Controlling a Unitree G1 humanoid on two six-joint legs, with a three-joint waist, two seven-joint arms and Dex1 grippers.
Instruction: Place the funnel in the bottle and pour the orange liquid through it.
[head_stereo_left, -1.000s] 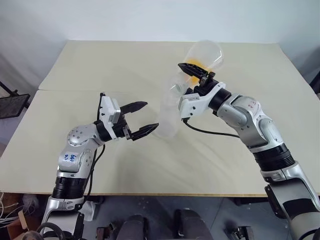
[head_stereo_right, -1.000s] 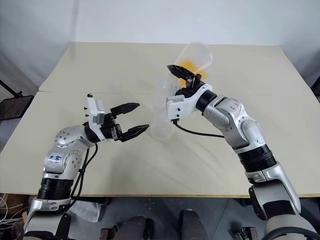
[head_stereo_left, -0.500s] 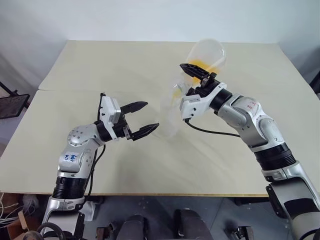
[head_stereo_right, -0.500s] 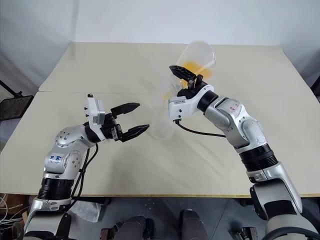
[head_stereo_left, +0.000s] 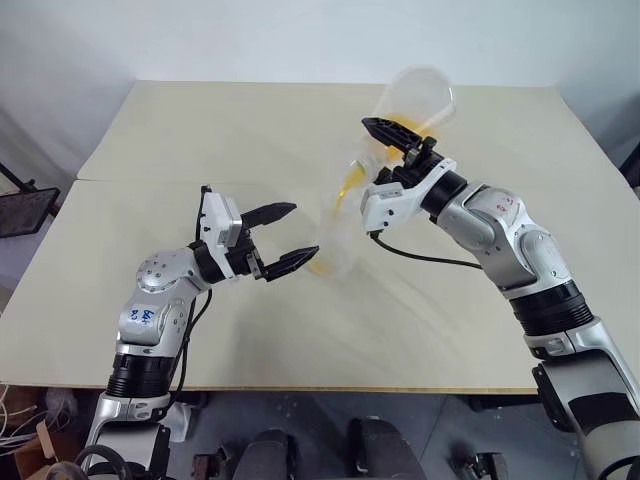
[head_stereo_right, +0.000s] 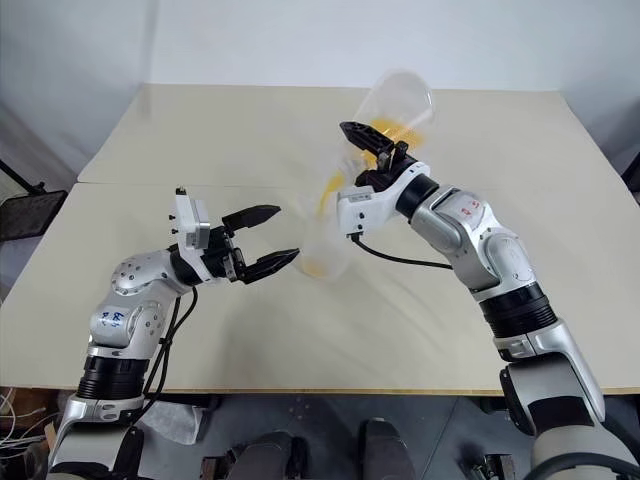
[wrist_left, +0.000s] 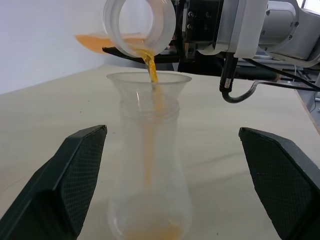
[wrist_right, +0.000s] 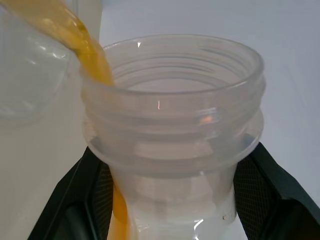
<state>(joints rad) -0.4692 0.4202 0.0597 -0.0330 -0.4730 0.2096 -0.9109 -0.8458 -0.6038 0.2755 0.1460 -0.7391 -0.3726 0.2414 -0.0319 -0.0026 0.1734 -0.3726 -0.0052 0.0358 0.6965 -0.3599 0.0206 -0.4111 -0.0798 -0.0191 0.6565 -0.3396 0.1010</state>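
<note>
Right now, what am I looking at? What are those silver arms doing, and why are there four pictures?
It is a robot with two silver arms ending in black two-fingered grippers. Two pictures come from cameras in its head, looking down at a pale beige table. The other two come from cameras on its wrists, looking along the fingers.

The right gripper is shut on the neck of a tipped clear plastic flask. Bright orange liquid pours from it into a small clear plastic funnel, which sits in a frosted whitish plastic bottle standing on the table. The left gripper is open beside the bottle, holding nothing.
</note>
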